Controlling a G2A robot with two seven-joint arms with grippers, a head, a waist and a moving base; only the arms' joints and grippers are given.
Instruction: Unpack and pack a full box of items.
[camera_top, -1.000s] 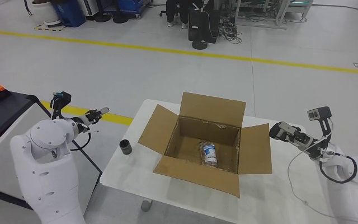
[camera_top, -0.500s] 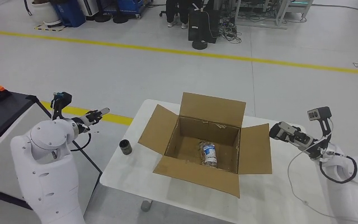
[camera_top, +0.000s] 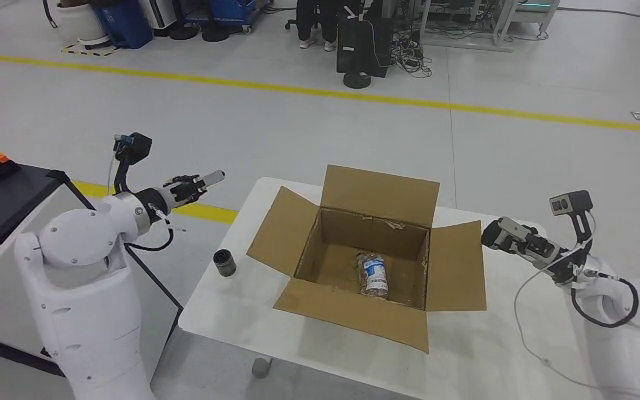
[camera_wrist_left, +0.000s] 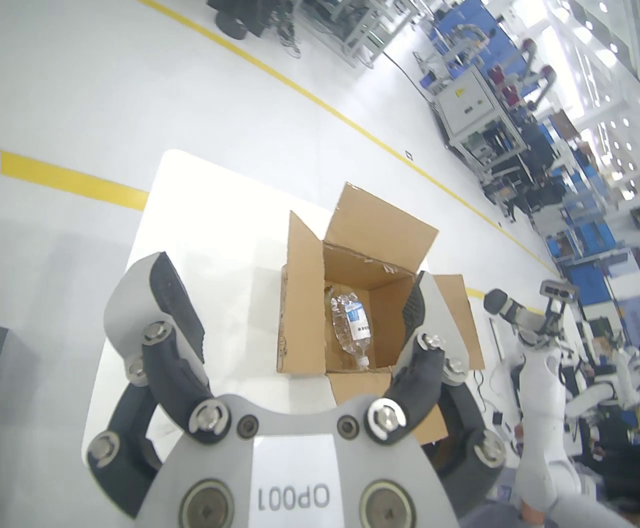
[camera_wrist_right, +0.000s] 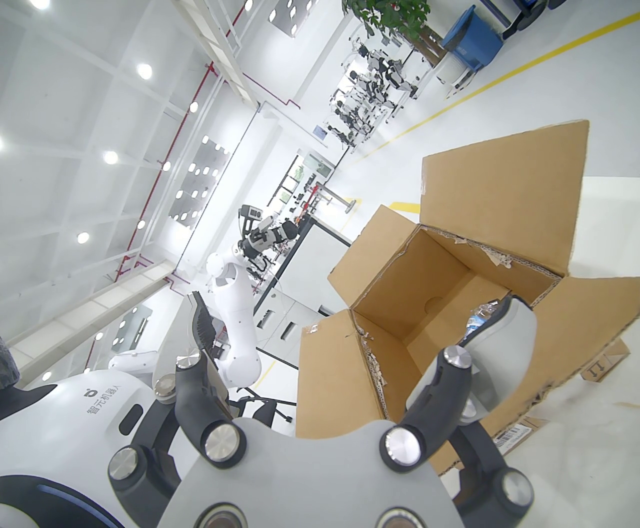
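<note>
An open cardboard box (camera_top: 458, 268) stands in the middle of the white table (camera_top: 240, 305), all flaps folded outward. A clear plastic bottle (camera_top: 373, 273) with a blue-and-white label lies on the box floor. My left gripper (camera_top: 205, 181) hangs open and empty off the table's left end, above the floor. Its wrist view looks between its fingers (camera_wrist_left: 167, 295) at the box (camera_wrist_left: 385, 230) and bottle (camera_wrist_left: 350, 327). My right gripper (camera_top: 492, 235) is held open and empty just beyond the box's right flap. Its wrist view shows the box (camera_wrist_right: 500, 200) and a bit of the bottle (camera_wrist_right: 477, 317).
A small dark cup (camera_top: 225, 263) stands on the table left of the box. A black-topped cabinet (camera_top: 20, 195) sits at the far left. Bare tabletop lies in front of the box and at the right end.
My left arm has lifted and swung its gripper right, toward the table. The right arm, box, bottle and cup have not moved.
</note>
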